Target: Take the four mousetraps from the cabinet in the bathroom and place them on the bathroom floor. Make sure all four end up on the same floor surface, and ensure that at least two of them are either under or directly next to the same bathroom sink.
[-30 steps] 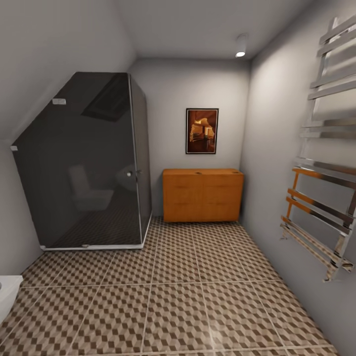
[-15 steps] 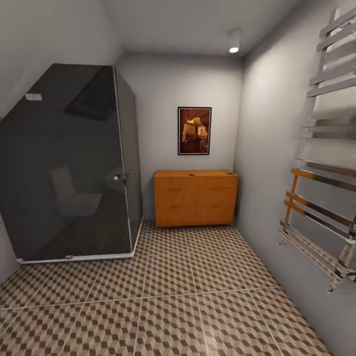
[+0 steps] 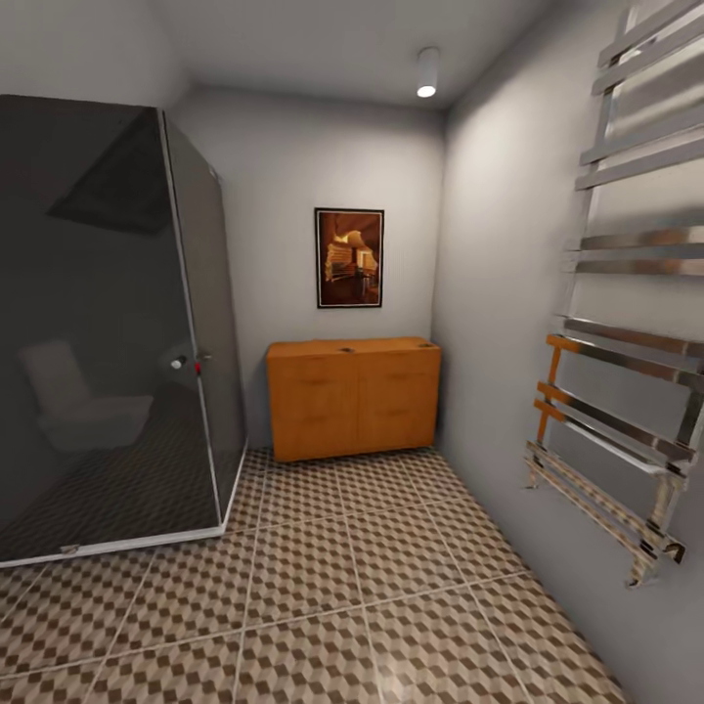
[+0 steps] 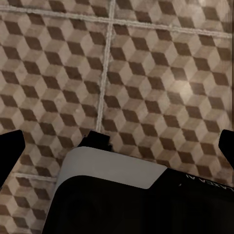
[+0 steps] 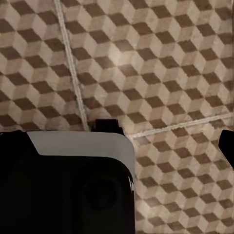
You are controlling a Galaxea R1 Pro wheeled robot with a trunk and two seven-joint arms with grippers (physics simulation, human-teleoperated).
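- The floor [image 3: 391,577] is spreading over the whole lower part of the head view, with its brown, beige and white cube pattern and pale grout lines.
- A dark glass shower [image 3: 98,342] is standing at the left, reaching down to the floor, and a pale toilet shape is reflecting in its glass.
- A chrome towel rail [image 3: 626,323] is hanging on the right wall, with many flat bars.
- The cabinet [image 3: 354,396] is standing against the far wall, between the shower and the right wall, with its drawers closed.
- A framed picture [image 3: 349,257] in orange tones is hanging on the wall above the cabinet.
- A round lamp [image 3: 426,72] is shining on the ceiling near the right wall.
- Two small dark marks are lying on the cabinet top; they are too small to tell if they are the mousetraps.
- The left gripper [image 4: 117,146] is hanging over the tiles in the left wrist view, its two dark fingertips standing far apart at the picture edges, with nothing between them.
- The right gripper [image 5: 119,141] is hanging over the tiles in the right wrist view, also spread wide and holding nothing.
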